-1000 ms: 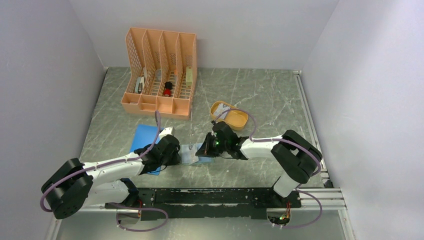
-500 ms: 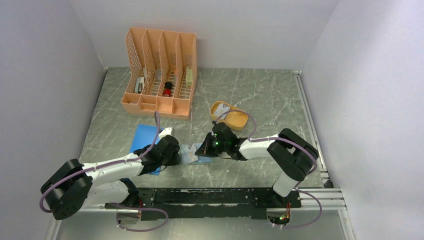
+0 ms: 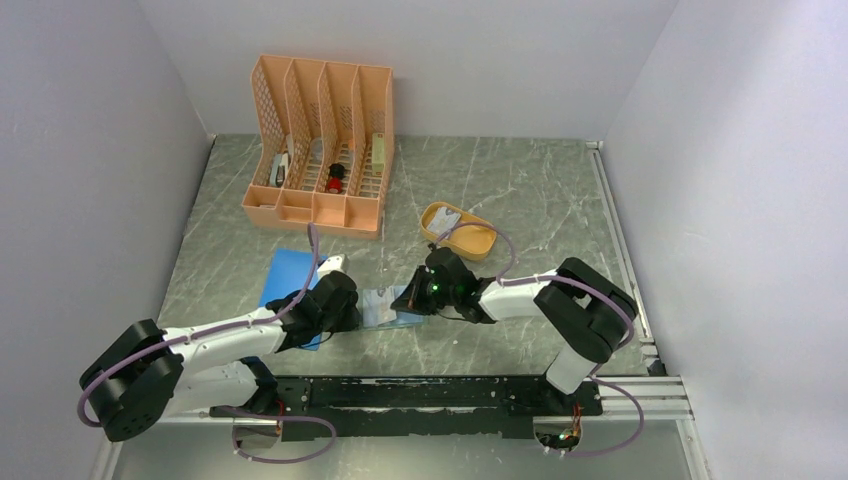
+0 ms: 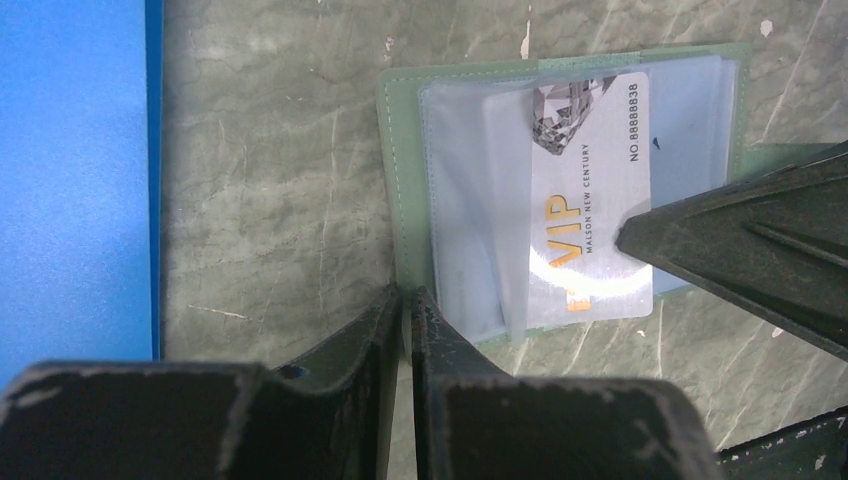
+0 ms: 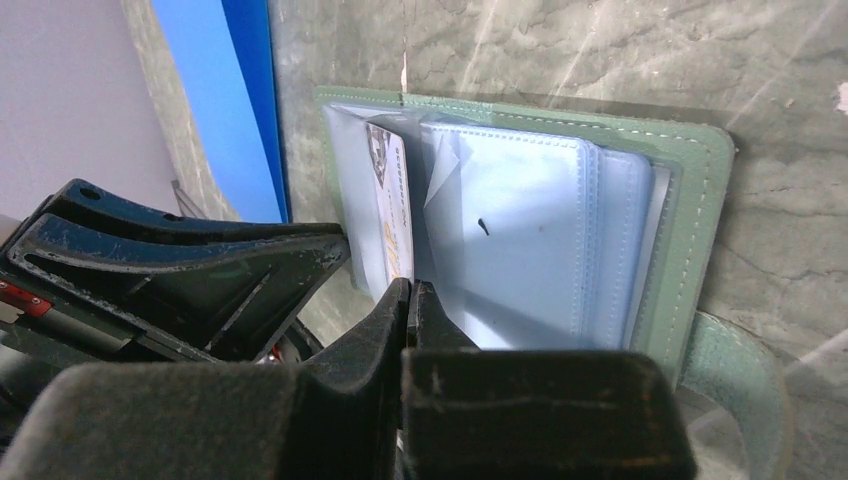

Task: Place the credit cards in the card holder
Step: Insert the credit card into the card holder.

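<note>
My left hand (image 4: 405,298) pinches the green edge of the card holder (image 4: 400,160), which lies open on the tabletop (image 4: 270,150). My right hand (image 5: 410,292) is closed on the credit card (image 4: 590,190), half under a clear pocket (image 4: 470,200). A strip of bare tabletop separates the holder from the blue pad (image 4: 75,170).

sage-green card holder (image 4: 398,170) open flat on the grey marbled bench, stitched border showing, pale blue-clear pockets fanned across the inside, snap tab sticking out past one side. silver-white credit card (image 4: 595,190), gold "vip" lettering and a printed number, lying on the pockets, one long edge under a clear leaf, the rest uncovered.
</note>
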`<action>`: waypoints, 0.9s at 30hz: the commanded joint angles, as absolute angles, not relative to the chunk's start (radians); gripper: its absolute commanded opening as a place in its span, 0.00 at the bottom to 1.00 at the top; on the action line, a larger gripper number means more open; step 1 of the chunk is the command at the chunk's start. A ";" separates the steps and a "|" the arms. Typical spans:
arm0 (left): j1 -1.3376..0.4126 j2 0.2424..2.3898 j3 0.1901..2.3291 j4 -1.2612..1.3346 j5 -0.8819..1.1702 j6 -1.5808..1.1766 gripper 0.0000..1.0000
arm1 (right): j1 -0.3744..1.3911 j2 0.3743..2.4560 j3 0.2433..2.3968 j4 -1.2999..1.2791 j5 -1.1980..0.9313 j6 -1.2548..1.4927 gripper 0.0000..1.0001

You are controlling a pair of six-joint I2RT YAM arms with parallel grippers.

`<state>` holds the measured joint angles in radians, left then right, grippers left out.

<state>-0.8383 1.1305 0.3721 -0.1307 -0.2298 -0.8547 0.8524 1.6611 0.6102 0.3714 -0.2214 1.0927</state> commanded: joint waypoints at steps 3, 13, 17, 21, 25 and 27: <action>-0.837 1.133 0.340 -0.188 -0.184 -0.862 0.15 | 0.857 1.645 0.597 0.299 -0.136 1.086 0.00; -0.837 1.138 0.339 -0.180 -0.179 -0.862 0.15 | 0.859 1.675 0.610 0.320 -0.180 1.046 0.00; -0.837 1.135 0.338 -0.181 -0.181 -0.862 0.15 | 0.862 1.680 0.609 0.322 -0.196 1.040 0.00; -0.838 1.126 0.335 -0.180 -0.180 -0.864 0.15 | 0.863 1.679 0.599 0.328 -0.199 1.048 0.00; -0.837 1.127 0.332 -0.171 -0.170 -0.867 0.15 | 0.866 1.694 0.604 0.340 -0.209 1.053 0.00; -0.838 1.127 0.331 -0.169 -0.168 -0.867 0.15 | 0.868 1.702 0.609 0.342 -0.214 1.052 0.00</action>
